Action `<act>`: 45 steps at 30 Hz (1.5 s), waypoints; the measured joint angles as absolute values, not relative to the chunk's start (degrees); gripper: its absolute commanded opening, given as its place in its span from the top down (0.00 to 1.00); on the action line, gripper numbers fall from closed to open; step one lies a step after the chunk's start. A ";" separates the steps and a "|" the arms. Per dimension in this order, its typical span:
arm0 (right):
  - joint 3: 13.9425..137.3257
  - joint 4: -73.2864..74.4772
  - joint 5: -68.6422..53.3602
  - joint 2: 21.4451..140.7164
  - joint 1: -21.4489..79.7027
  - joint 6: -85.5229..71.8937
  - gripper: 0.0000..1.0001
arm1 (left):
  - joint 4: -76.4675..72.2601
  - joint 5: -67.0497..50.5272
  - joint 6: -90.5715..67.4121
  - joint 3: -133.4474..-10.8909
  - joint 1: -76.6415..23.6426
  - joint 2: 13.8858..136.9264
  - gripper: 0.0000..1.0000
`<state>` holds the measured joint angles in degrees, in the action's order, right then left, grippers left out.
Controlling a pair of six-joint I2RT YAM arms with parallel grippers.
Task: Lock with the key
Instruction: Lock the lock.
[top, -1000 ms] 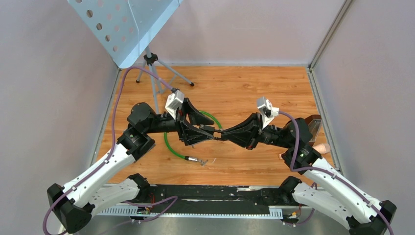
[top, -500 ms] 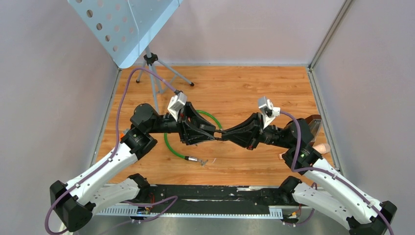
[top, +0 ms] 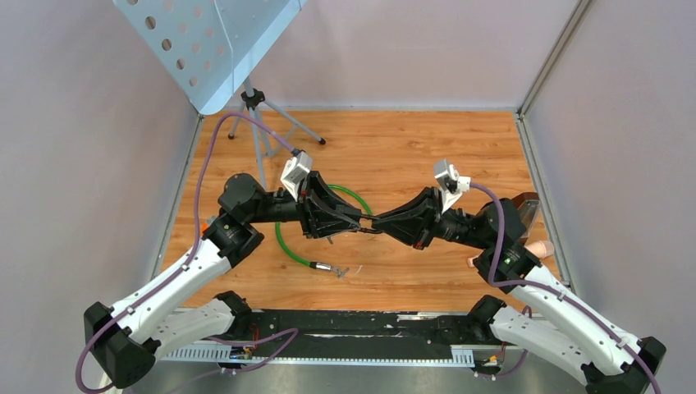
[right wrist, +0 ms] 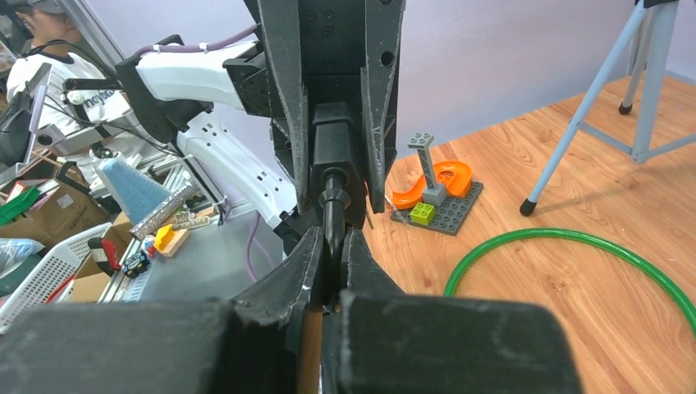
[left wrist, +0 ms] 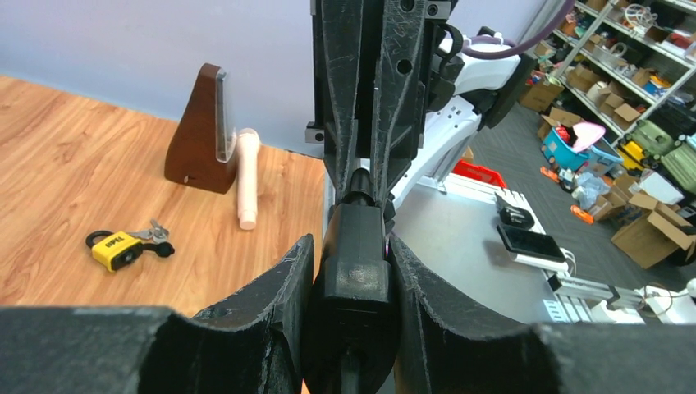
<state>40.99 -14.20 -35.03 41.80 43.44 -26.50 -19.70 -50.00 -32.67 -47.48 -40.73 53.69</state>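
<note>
The yellow padlock (left wrist: 115,249) bears dark lettering, too small to read.

The black padlock's body (left wrist: 353,271) sits off the table (top: 410,139) between the left gripper's (left wrist: 349,246) fingers, with its dark shackle (right wrist: 332,205) pinched by the right gripper (right wrist: 332,240) at its end, and a separate green cable (top: 281,238) on the table curves to a loose metal tip (top: 327,266).

A tripod (top: 253,98) stands at the table's (top: 394,139) far left corner, and a green cable (right wrist: 566,235) lies mid-table. A metronome (left wrist: 193,139) and padlock (left wrist: 115,249) sit near the right edge.
</note>
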 measured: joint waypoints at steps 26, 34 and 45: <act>44.73 4.40 -27.53 41.56 43.42 -18.37 0.65 | -11.62 -42.13 -33.30 -45.82 -39.75 52.10 1.00; 44.80 5.23 -30.15 41.69 43.42 -16.80 0.75 | -15.66 -43.53 -36.69 -45.15 -38.92 51.83 1.00; 44.97 3.09 -31.42 41.69 43.42 -16.80 0.71 | -18.76 -45.87 -38.65 -44.60 -38.85 51.86 1.00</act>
